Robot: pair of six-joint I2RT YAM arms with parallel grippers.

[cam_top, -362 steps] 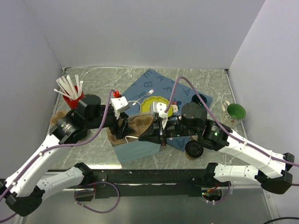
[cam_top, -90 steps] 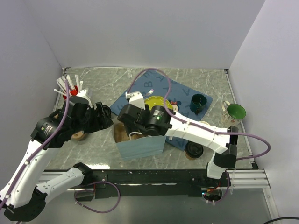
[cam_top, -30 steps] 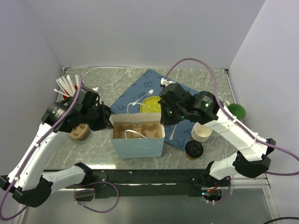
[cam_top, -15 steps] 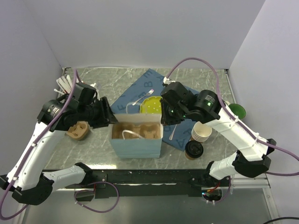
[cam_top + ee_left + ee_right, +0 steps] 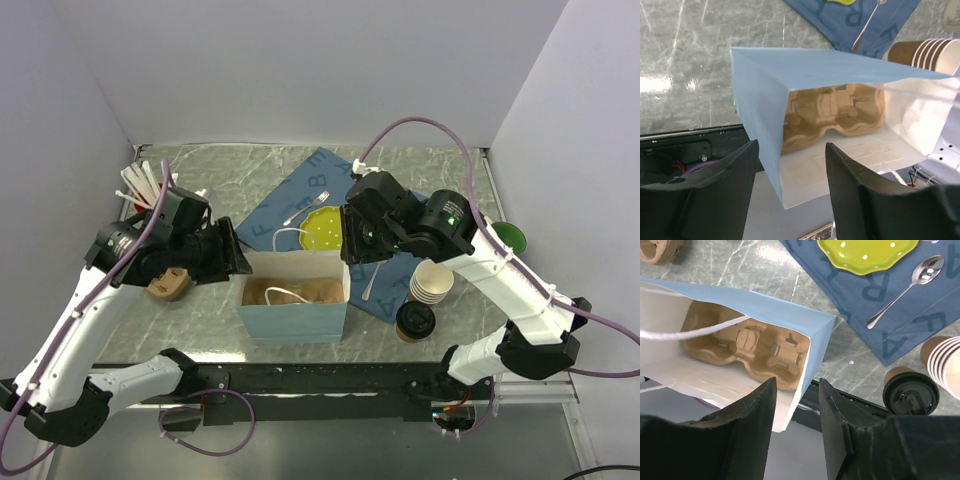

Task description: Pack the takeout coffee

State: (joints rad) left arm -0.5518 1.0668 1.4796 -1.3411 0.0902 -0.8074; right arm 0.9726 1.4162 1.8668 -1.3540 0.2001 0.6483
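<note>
here, takeout coffee [image 5: 910,393], near right end effector [image 5: 797,384]

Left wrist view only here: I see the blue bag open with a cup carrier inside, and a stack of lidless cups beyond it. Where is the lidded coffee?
Observer: The takeout coffee stands upright on the table, outside the bag, just on the near side of the cup stack.
Operator: Is the right arm holding anything?
Observer: No. The right gripper has its jaws apart over the bag's right wall, with nothing clamped.
Operator: Anything across the bag's mouth?
Observer: Yes, a white handle cord runs across the opening above the carrier.
</note>
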